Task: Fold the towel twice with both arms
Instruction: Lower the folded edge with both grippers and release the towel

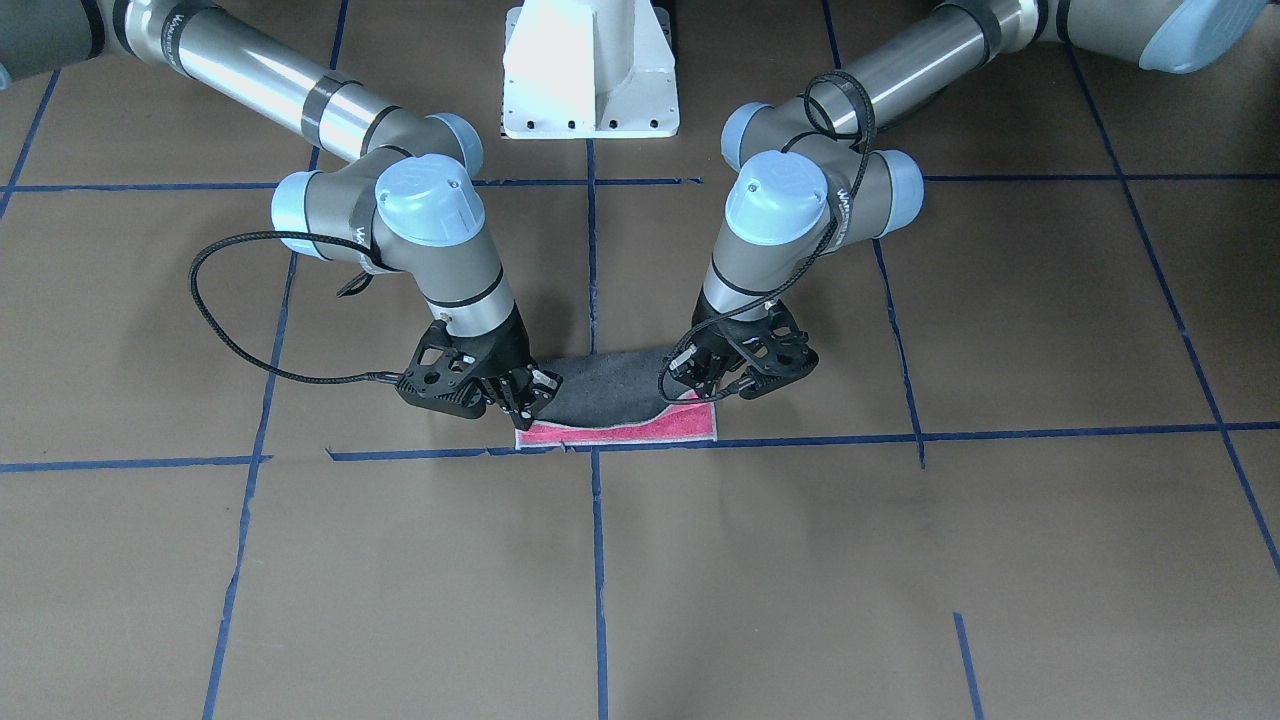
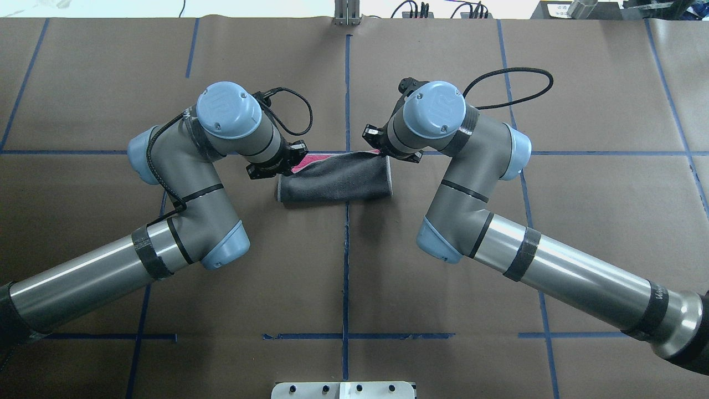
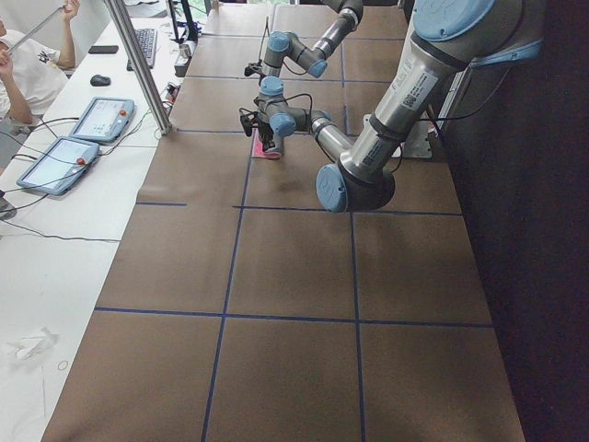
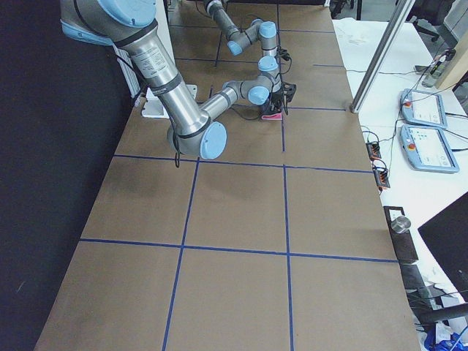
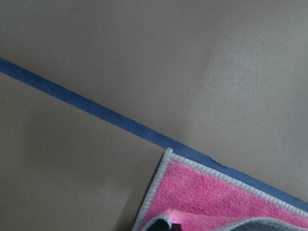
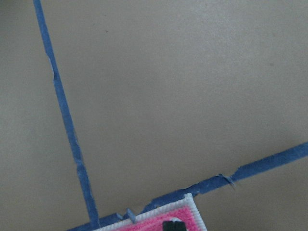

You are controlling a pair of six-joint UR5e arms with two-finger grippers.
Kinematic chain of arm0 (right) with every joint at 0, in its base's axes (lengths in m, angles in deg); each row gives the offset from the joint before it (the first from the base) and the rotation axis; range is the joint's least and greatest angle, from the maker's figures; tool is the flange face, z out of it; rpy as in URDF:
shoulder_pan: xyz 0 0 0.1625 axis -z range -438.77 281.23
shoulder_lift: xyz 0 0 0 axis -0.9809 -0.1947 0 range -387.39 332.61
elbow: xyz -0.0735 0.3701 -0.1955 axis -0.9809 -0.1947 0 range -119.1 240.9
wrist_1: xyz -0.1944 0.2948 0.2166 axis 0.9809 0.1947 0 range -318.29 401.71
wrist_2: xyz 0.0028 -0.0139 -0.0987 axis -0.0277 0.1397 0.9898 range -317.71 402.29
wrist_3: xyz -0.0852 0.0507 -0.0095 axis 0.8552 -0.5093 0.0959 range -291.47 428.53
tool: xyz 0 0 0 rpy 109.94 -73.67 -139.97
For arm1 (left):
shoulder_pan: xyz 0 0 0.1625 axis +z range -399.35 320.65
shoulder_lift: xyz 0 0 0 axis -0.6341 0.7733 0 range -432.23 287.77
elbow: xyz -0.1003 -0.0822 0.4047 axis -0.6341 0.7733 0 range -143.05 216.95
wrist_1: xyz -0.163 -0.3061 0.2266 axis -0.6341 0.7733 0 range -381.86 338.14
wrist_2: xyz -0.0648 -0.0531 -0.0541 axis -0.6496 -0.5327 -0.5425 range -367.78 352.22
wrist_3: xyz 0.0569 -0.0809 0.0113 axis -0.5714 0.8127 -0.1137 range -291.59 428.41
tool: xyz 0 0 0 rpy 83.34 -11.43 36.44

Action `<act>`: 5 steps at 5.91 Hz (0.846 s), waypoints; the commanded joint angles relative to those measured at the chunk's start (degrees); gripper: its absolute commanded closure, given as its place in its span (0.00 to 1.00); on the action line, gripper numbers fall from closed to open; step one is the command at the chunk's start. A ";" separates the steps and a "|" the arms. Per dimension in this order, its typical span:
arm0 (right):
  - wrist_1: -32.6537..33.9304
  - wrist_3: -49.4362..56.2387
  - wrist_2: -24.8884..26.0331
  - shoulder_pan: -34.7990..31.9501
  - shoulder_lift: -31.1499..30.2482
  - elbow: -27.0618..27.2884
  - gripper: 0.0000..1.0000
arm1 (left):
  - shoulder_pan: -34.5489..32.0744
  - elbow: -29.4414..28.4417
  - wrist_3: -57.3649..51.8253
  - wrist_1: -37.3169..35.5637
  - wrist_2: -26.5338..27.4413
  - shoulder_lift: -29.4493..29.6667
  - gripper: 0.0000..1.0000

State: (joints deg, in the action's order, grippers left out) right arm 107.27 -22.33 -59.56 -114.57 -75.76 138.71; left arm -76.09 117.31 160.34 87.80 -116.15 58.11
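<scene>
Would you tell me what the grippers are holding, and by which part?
The towel: left gripper and right gripper each pinch a corner of its folded-over edge.

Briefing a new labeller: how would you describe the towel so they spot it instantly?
On the brown table gridded with blue tape, look between the left gripper and right gripper. The towel is there: dark grey folded over bright pink, pale-edged.

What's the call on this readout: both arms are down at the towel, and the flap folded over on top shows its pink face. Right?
Not quite. The left arm and right arm are both down at the towel, but the flap folded over on top shows its dark grey face. Pink shows only as a strip along the edge beneath. The overhead exterior view shows it.
</scene>
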 commanded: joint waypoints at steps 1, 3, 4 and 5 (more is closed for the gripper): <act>0.00 0.06 -0.01 0.03 -0.15 -0.29 0.99 | -0.61 -0.46 0.00 0.02 -0.09 0.00 1.00; -0.09 0.06 -0.01 0.03 -0.06 -0.29 0.96 | -0.62 -0.55 0.00 0.02 -0.09 0.35 0.89; -0.17 -0.20 -0.01 -0.06 0.38 -0.21 0.62 | -0.62 -0.55 0.09 0.02 -0.09 0.61 0.24; -0.09 -0.02 -0.10 -0.15 0.38 -0.12 0.01 | -0.62 -0.55 0.00 0.02 -0.09 0.88 0.00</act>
State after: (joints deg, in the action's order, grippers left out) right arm 107.15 -22.42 -59.60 -114.65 -75.48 138.52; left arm -76.70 116.76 160.38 87.83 -116.24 58.73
